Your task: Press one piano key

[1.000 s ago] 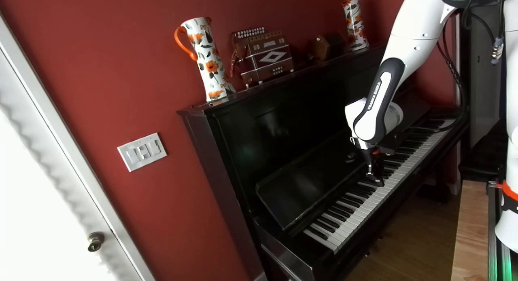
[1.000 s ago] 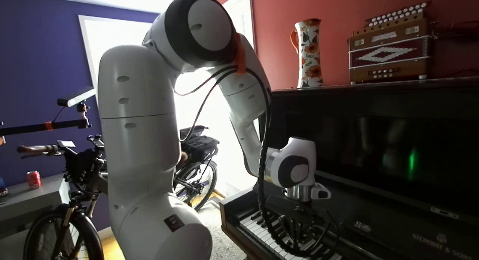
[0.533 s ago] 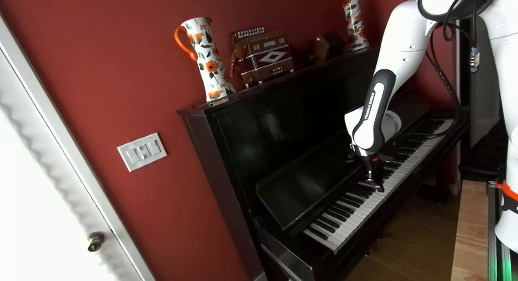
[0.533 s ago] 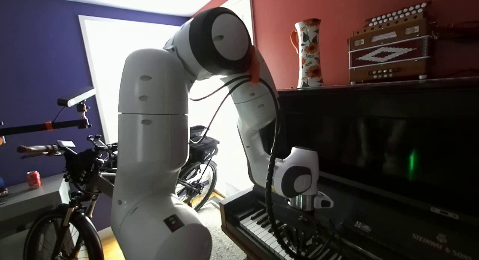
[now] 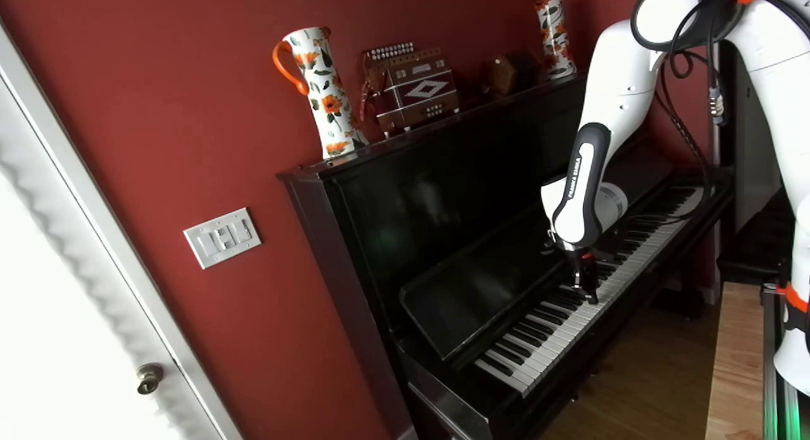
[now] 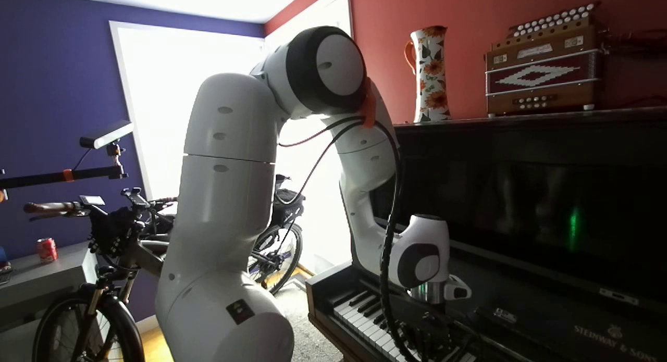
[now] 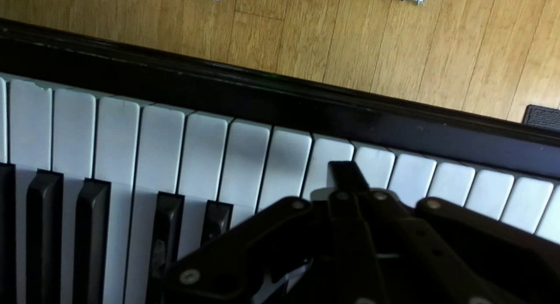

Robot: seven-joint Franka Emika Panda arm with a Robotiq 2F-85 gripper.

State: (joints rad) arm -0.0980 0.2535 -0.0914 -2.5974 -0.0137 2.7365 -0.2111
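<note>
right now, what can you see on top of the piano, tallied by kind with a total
Tall floral vases: 2
Accordion: 1
Brown box-like thing, exact kind unclear: 1
Total in view on the piano: 4

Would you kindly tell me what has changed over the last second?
In both exterior views the arm has come down, bringing its gripper lower over the piano keys; whether one is pressed, I cannot tell. Nothing was grasped or released. The orange-handled jug and accordion stayed put.
</note>
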